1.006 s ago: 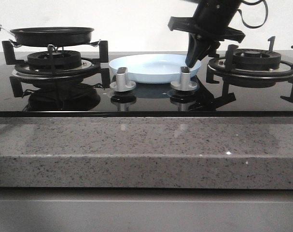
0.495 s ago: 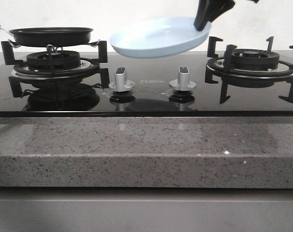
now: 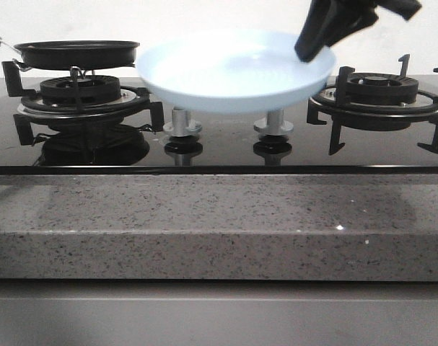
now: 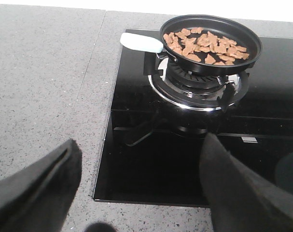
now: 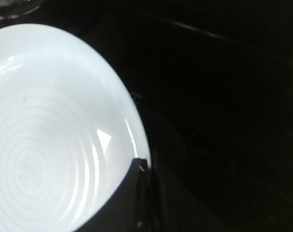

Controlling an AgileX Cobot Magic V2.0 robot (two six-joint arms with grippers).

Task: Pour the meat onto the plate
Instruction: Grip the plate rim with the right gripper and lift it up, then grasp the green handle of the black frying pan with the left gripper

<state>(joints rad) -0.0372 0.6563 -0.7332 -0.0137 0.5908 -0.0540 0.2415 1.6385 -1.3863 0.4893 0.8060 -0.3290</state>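
We see the right fingers [image 3: 314,47] clenched on the rim of the plate [image 3: 233,76], held above the worktop [image 3: 204,209], while the left fingers [image 4: 136,193] hang released near the meat [image 4: 206,46] in the pan [image 4: 211,41] toward the worktop's left edge.

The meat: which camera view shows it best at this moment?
The left wrist view: the meat lies spread as orange-brown pieces inside the black frying pan on the burner. The front view shows only the pan's side, hiding the meat. The right wrist view shows the plate, no meat.
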